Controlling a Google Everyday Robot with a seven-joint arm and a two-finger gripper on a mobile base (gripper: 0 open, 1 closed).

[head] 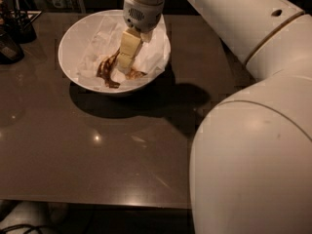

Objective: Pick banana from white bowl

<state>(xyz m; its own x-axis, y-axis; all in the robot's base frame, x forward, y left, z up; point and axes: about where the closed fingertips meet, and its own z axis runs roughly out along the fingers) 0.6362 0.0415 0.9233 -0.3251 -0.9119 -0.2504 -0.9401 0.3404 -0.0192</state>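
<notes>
White bowl [67,38] sat at far-left part of dark glossy table [97,145], lined with crumpled white paper [92,48]; banana [104,72] lay inside the bowl, on the paper, toward the near side of the bowl floor; skin mostly dark brown, little yellow showing

Banana seen as two limbs meeting low in the bowl; the left limb was the plainer one, its long axis running from upper right down to lower left, then hooking back right along the bowl's near wall; a shorter brown piece showed just right of the gripper's tip; which end carried the stem could not be told

Gripper [124,65] was reaching down toward the bowl from above its far rim, cream-coloured tip still well above the banana pieces; whether the pincer was open or closed could not be told

White arm [234,23] crossed the top right of the view; dark containers [14,28] stood at the table's far-left edge, well apart from the bowl
</notes>
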